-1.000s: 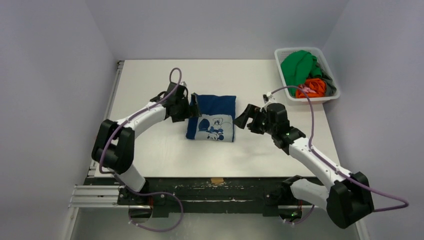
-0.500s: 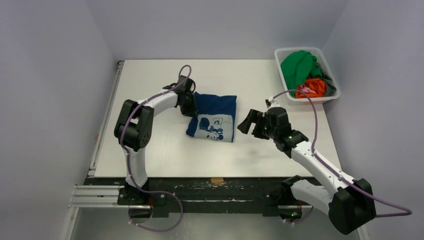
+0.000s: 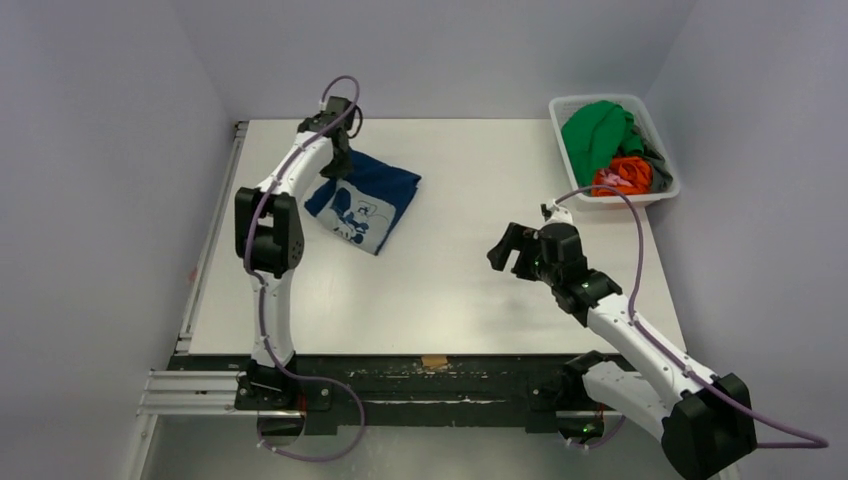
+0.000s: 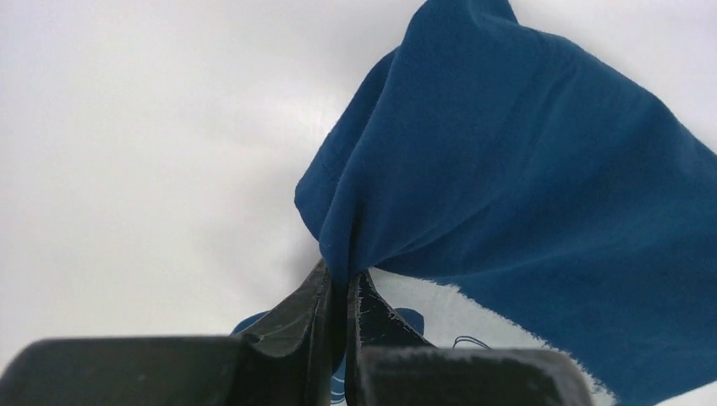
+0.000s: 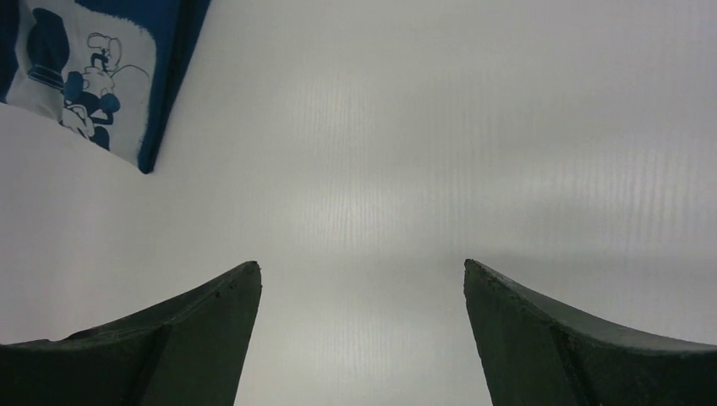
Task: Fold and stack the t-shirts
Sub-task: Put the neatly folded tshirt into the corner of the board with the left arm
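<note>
Near the far left corner of the white tabletop (image 3: 450, 300), the left gripper (image 4: 340, 279) is clamped on a fold of the navy blue cloth t-shirt (image 3: 368, 198) with its white mouse print. The right gripper (image 5: 361, 266) hangs with jaws apart over the bare table, right of the middle.

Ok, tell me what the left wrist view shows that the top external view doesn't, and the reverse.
Only the left wrist view: the pinch close up, with the left gripper shut on a bunched edge of the navy t-shirt.

Only the top external view: the white basket at the far right corner, holding the green shirt, orange shirt and dark grey shirt, and the right gripper open over the table, holding nothing.

Both: the navy t-shirt, part of its white print, and the white table surface.
</note>
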`<state>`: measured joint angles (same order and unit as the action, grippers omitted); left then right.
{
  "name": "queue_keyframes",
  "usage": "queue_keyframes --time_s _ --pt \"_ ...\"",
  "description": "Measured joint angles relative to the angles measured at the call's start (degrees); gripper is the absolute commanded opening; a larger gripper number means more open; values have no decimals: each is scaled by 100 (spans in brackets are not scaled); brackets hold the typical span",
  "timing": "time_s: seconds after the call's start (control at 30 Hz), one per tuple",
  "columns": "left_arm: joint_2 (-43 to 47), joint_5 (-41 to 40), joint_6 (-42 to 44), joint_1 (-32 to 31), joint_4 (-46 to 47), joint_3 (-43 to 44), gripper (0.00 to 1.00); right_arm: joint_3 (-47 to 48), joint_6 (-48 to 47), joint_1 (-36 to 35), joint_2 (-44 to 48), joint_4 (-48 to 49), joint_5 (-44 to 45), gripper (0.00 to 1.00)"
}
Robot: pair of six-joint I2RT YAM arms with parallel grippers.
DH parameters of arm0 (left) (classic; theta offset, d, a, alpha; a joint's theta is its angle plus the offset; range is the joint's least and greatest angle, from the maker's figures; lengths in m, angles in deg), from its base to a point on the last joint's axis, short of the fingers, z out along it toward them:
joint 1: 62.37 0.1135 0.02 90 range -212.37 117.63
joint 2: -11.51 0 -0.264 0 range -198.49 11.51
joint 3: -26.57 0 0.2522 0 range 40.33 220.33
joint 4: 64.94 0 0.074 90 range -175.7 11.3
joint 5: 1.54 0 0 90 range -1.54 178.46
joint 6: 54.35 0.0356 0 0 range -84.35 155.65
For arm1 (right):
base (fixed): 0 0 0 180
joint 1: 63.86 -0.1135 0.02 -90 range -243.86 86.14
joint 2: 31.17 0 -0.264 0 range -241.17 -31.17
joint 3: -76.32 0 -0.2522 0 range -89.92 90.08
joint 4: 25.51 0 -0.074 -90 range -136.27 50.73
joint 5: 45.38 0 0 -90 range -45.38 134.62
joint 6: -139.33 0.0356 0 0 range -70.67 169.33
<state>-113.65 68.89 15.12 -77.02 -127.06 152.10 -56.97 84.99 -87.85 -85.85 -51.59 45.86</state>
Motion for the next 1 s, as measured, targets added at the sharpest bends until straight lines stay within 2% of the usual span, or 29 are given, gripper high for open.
queue_keyframes --time_s 0.17,0.33,0.5,0.7,0.77,0.8,0.83,0.87,0.9,1.0 --pt "-586 -247 474 890 -201 872 0 -122 -96 0 240 11 426 91" --pt "-1357 -284 680 1655 -317 2107 0 -149 -142 0 262 -11 887 99" --pt "-1663 -168 568 2227 -278 2498 0 -160 -142 0 190 4 1309 99" --pt "-1672 52 310 2673 -28 2505 2 -160 -142 0 -210 11 1478 99" --pt "-1672 59 304 2739 13 2505 26 -160 -142 0 -317 13 1473 99" --pt "-1672 70 302 2758 46 2505 49 -160 -142 0 -350 17 1469 99" --pt "-1672 81 306 2767 72 2505 78 -160 -144 0 -378 20 1460 99" --pt "-1672 90 337 2771 76 2507 96 -160 -144 0 -391 28 1451 99" --pt "-1665 111 339 2771 74 2507 100 -160 -144 0 -398 31 1445 99" --pt "-1545 223 208 2763 31 2481 100 -157 -140 0 -398 31 1427 99"
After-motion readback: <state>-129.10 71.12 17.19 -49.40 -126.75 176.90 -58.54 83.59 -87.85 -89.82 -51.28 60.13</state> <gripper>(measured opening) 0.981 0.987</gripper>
